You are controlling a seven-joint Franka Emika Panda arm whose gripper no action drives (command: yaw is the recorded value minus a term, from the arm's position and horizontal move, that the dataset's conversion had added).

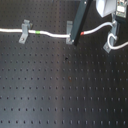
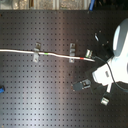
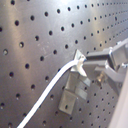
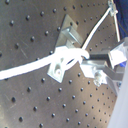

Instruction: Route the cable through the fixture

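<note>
Surface: black pegboard (image 1: 60, 95).
Cable (image 1: 50, 34): light, floppy; grip near clip (image 1: 111, 44), upper right.
Gripper (image 4: 92, 62): pinching cable.

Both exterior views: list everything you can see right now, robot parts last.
cable: one, white with a green and a red band, running across the board through the clips.
fixtures: three, grey metal, in a row along the cable in the first exterior view.
board: one, black, perforated, under everything.
blue object: one, at the second exterior view's left edge; too small to identify.
gripper: one, white and black, by the third clip; fingers' state unclear.
</note>
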